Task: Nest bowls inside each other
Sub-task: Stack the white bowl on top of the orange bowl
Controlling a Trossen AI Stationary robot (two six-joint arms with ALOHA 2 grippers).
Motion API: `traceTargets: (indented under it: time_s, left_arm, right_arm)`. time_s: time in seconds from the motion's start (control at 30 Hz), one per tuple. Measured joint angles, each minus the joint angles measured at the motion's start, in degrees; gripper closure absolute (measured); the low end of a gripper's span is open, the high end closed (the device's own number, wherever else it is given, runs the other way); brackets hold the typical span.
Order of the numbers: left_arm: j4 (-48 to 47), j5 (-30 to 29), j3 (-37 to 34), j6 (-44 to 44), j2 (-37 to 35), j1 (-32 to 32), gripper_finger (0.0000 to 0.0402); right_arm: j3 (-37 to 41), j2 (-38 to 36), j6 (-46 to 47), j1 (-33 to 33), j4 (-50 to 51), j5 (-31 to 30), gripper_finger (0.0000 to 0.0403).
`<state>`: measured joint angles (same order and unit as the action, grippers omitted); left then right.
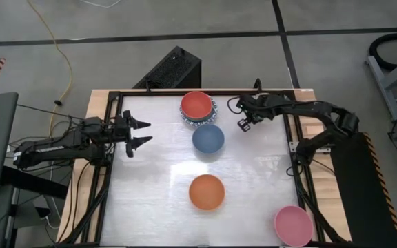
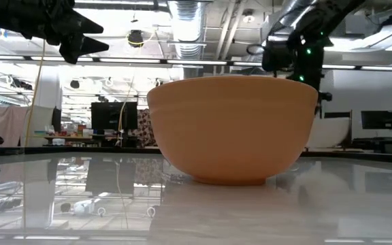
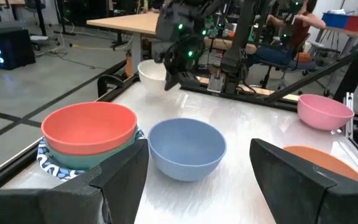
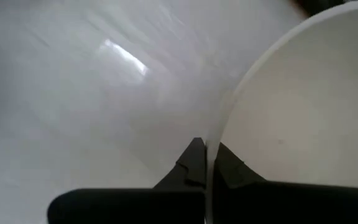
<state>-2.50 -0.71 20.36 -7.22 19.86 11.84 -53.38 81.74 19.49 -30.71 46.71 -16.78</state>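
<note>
A red bowl (image 1: 197, 105) tops a stack at the table's far side, nested in a teal bowl (image 3: 73, 158) that sits in a blue-patterned bowl (image 3: 47, 163). A blue bowl (image 1: 208, 138), an orange bowl (image 1: 207, 191) and a pink bowl (image 1: 293, 224) each stand alone, base down on the table. Right of the stack, my right gripper (image 1: 244, 124) is shut on a cream bowl (image 3: 150, 73), which the arm hides in the high view. My left gripper (image 1: 140, 134) hangs open at the table's left side, above the surface and touching nothing. My right gripper pinches the cream bowl's rim (image 4: 214, 138), one finger inside the bowl and one outside. The fingers slant steeply down from above. The bowl stays mouth up; I cannot tell whether its base is clear of the table.
Bare white tabletop lies at the near left and between the single bowls. A black frame (image 1: 109, 103) runs around the table. Beyond the far edge are a wooden bench (image 3: 135, 23) and a seated person (image 3: 291, 31).
</note>
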Motion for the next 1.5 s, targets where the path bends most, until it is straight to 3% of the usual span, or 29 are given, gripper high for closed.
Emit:
traceTargets:
  time_s: [0.3, 0.53, 0.7, 0.97, 1.23, 1.5]
  left_arm:
    - [-0.9, 0.0, 0.0, -0.1, 0.0, 0.0, 0.0131]
    - [-0.8, -0.1, 0.0, -0.1, 0.0, 0.0, 0.0131]
    - [-0.8, -0.2, 0.0, -0.1, 0.0, 0.0, 0.0131]
    - [-0.9, -3.0, 0.0, 0.0, 0.0, 0.0, 0.0131]
    - [-1.2, -3.4, 0.0, 0.0, 0.0, 0.0, 0.0131]
    - [-2.8, -3.1, 0.0, -0.2, 0.0, 0.0, 0.0131]
  right_arm:
    - [-10.0, 0.0, -5.8, 6.4, -7.3, -0.4, 0.0395]
    - [-14.7, 0.0, -23.8, 12.0, -23.5, -0.1, 0.0395]
    - [-14.9, 0.0, -38.1, 14.9, -29.1, 1.7, 0.0395]
    - [-14.9, 0.8, -47.4, 15.7, -33.1, 5.0, 0.0395]
    - [-18.3, 9.0, -50.0, 13.3, -33.2, 8.3, 0.0395]
    - [-32.6, 18.3, -51.5, 11.7, -18.0, 12.9, 0.0395]
